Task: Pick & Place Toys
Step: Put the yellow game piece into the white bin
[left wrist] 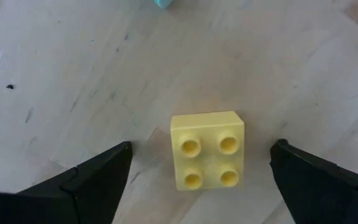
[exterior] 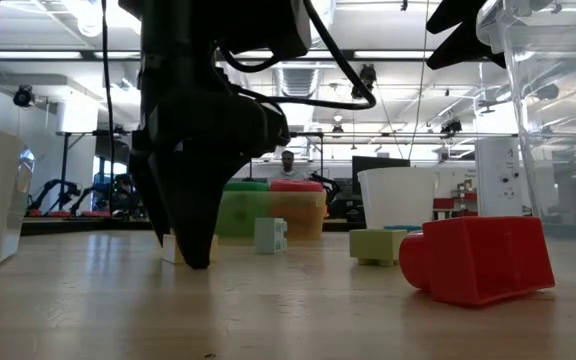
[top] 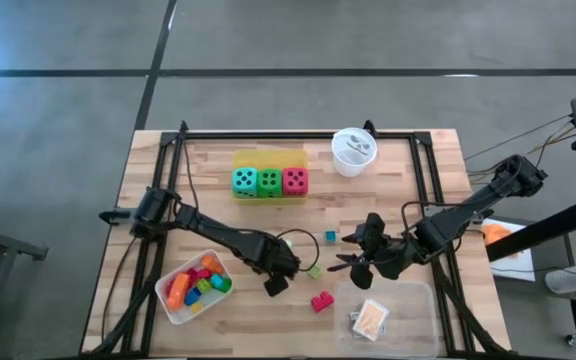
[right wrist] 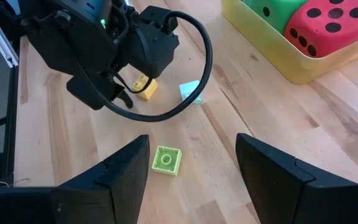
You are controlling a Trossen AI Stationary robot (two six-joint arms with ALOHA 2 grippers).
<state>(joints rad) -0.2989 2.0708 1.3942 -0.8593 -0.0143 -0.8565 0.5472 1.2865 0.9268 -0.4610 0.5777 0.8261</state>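
Observation:
A pale yellow four-stud block (left wrist: 207, 158) lies studs up on the wooden table. My left gripper (left wrist: 201, 148) points down over it, open, one finger on each side and neither touching; in the high view it stands at the table's middle (top: 276, 278). My right gripper (top: 360, 258) hovers open and empty to the right, above a light green block (right wrist: 166, 160). A teal block (right wrist: 190, 92) and a red block (top: 321, 301) lie nearby. Three dice (top: 268, 181), teal, green and red, sit in a yellow tray (top: 270, 158).
A white tray (top: 164, 296) at the near left holds several coloured blocks. A clear tray (top: 408, 300) at the near right holds a small card-like item (top: 370, 318). A round white cup (top: 353, 151) stands at the far side. Black rails run along the table's edges.

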